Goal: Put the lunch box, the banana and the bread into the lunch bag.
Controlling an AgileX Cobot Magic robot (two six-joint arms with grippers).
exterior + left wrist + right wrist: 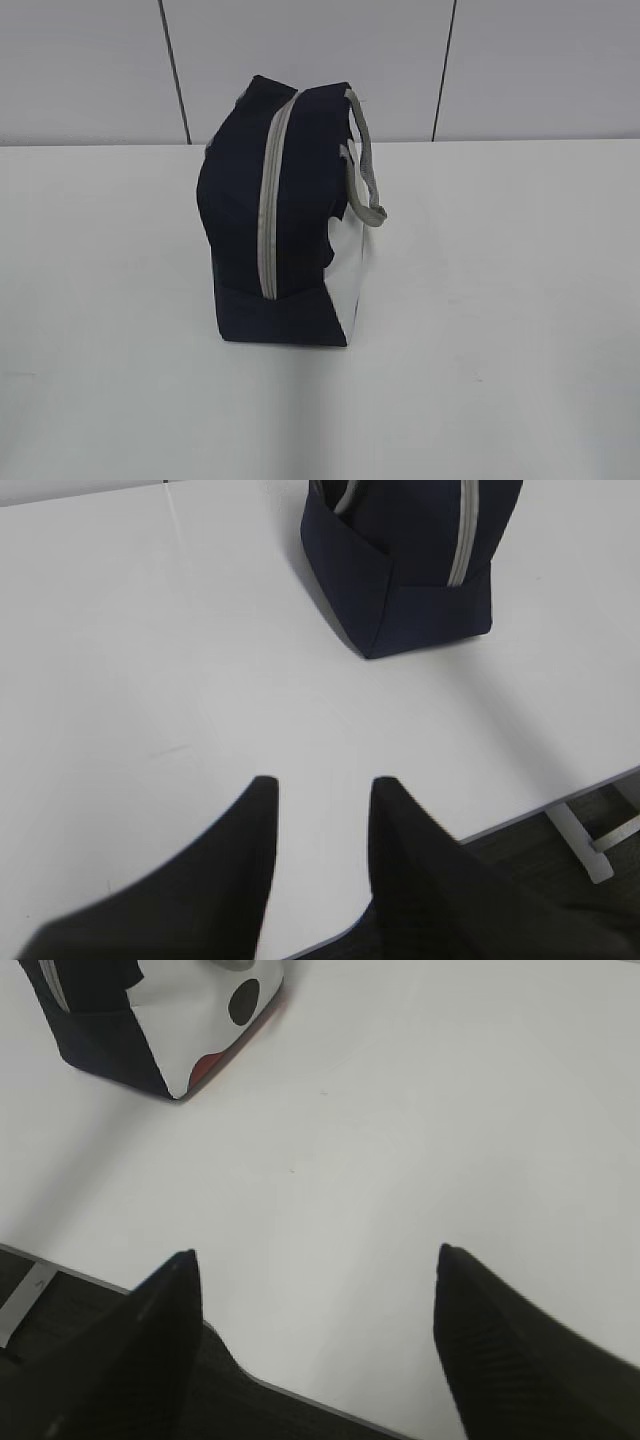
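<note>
The navy lunch bag [275, 215] stands in the middle of the white table [500, 300], its grey zipper [270, 200] closed along the top and end, a grey handle [365, 165] hanging over its white side panel. It shows at the top of the left wrist view [410, 570] and at the top left of the right wrist view [130, 1020]. My left gripper [322, 790] is open and empty above the table's near edge. My right gripper [315, 1260] is wide open and empty, also over the near edge. The lunch box, banana and bread are out of view.
The table's front edge [540, 805] and a metal table leg [580, 845] show in the left wrist view, with dark floor [60, 1310] beyond the edge in the right wrist view. A grey panelled wall [320, 60] stands behind the table.
</note>
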